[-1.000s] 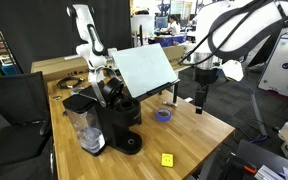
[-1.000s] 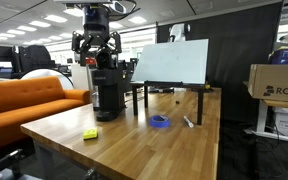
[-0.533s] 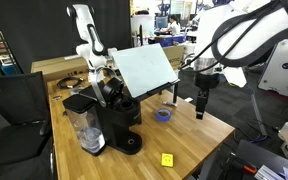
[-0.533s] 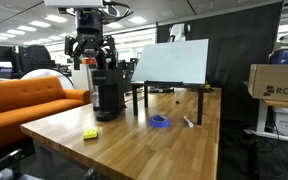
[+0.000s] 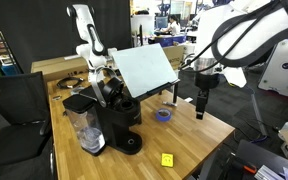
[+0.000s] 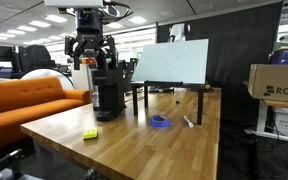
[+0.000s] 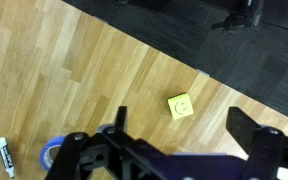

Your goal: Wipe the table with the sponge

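Observation:
The sponge (image 5: 167, 159) is a small yellow square pad lying flat near the front corner of the light wooden table (image 5: 199, 135). It also shows in an exterior view (image 6: 90, 134) and in the wrist view (image 7: 180, 105), where a smiley face is printed on it. My gripper (image 5: 202, 104) hangs well above the table, open and empty; in an exterior view (image 6: 91, 52) it is high up. In the wrist view the gripper (image 7: 184, 135) looks down on the sponge, which lies between the two dark fingers (image 7: 119, 122), far below them.
A black coffee machine (image 5: 109, 118) with a glass jug stands on the table. A tilted whiteboard on a stand (image 5: 144, 70) is behind it. A blue-purple tape roll (image 6: 160, 122) and a marker (image 6: 188, 121) lie mid-table. The table edge and dark floor (image 7: 214, 50) lie past the sponge.
In the first half second my gripper shifted a little sideways above the table. Since then nothing has visibly moved. The sponge has not moved.

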You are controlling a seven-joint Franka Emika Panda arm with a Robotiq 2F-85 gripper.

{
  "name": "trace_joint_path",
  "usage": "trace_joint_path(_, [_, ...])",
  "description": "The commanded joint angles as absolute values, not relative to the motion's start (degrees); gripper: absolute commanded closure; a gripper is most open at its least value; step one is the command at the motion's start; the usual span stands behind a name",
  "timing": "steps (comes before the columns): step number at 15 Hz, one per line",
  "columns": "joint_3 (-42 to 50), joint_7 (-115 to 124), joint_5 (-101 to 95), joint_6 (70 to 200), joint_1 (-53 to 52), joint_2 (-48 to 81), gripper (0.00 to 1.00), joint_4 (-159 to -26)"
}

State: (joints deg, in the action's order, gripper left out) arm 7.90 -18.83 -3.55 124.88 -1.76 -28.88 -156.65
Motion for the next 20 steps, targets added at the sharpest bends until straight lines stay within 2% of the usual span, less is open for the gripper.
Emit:
trace_joint_path(1, [7.35,-19.05,-3.23,124.79,-1.24,-28.87,0.0,-156.6])
trace_joint_path(10, [8.14,-21.58,-2.88,126.21,-1.87,-27.97,0.0,-158.45])
trace_joint_path(20, [7.63,-31.08,0.44,142.01,-6.1,-15.23,0.0,-159.66])
